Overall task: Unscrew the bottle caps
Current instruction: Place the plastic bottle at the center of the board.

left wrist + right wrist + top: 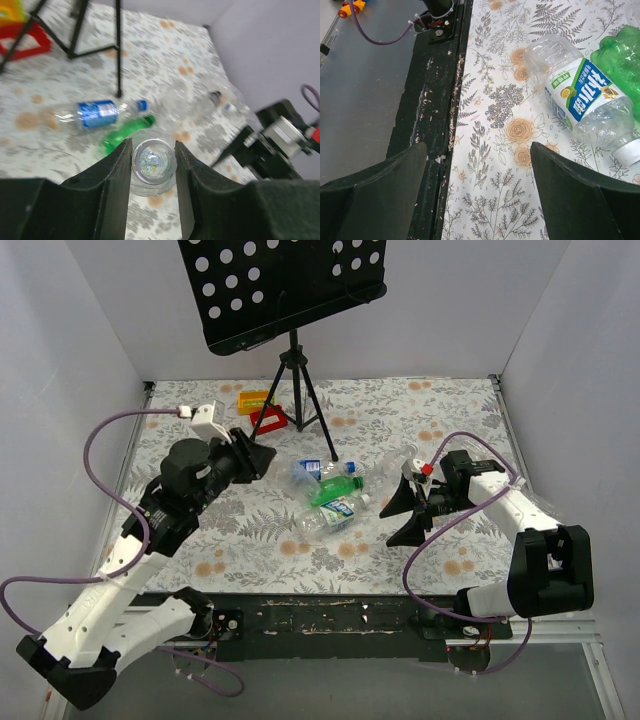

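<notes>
As seen from the left wrist, left pincer [152,144] pressed against both sides of a clear bottle [153,164], viewed end-on with its round end toward the camera. Cannot tell from that angle whether capped. Beyond the pincer, lying on the floral tabletop [240,535]: a blue-labelled bottle [97,113] with a blue cap [142,105] on its neck. Just nearer, a green bottle [119,137] with a green cap [149,120]. Both necks pointing right in that view, both clear of the fingers. Behind them, a black tripod stand [293,365] planted on the tabletop.

From above, same cluster mid-tabletop, between the two pincers: blue-labelled at the back, green in the middle. Nearest the arms, a third bottle [580,95] with a blue, white and green label, on its side, just beside the green bottle. On its neck, a white cap [632,152], at the edge of the right wrist view.

Right pincer [400,522] spread wide. Between its fingers in the wrist view, floral tabletop and a black edge strip [427,100]. Third bottle near its right finger, outside the gap.
</notes>
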### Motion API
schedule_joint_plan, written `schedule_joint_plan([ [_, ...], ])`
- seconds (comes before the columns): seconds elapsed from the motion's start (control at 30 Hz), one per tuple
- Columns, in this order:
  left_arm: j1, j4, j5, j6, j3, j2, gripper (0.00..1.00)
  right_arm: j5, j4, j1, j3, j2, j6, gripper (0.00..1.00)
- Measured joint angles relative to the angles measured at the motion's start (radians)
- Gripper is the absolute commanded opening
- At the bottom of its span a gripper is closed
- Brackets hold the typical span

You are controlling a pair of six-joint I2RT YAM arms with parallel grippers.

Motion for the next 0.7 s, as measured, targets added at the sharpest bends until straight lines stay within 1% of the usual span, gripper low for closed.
schedule_joint_plan([
  [0.07,0.031,-0.042,-0.069,0.059,0.061,0.027,0.00,-0.001,0.000,-0.001,0.000,0.000,-0.003,0.92],
  [0.13,0.075,-0.057,-0.121,0.109,0.089,0.060,0.00,-0.001,0.000,-0.002,0.000,0.000,-0.006,0.92],
  [0.23,0.172,-0.061,-0.155,0.168,0.093,0.119,0.00,-0.001,0.000,-0.003,0.000,-0.001,-0.009,0.93],
  [0.3,0.260,-0.056,-0.159,0.201,0.088,0.177,0.00,-0.001,0.000,-0.003,0.000,-0.003,-0.010,0.93],
  [0.33,0.313,-0.043,-0.161,0.216,0.077,0.204,0.00,-0.001,0.000,-0.003,0.000,-0.005,-0.011,0.93],
  [0.5,0.497,0.049,-0.147,0.250,0.037,0.273,0.00,-0.002,0.000,-0.003,0.000,-0.010,-0.012,0.93],
  [0.6,0.567,0.132,-0.146,0.268,0.041,0.335,0.00,-0.002,0.000,-0.003,0.000,-0.010,-0.014,0.94],
  [0.7,0.629,0.187,-0.144,0.282,0.062,0.430,0.00,-0.002,0.000,-0.003,0.000,-0.010,-0.015,0.94],
])
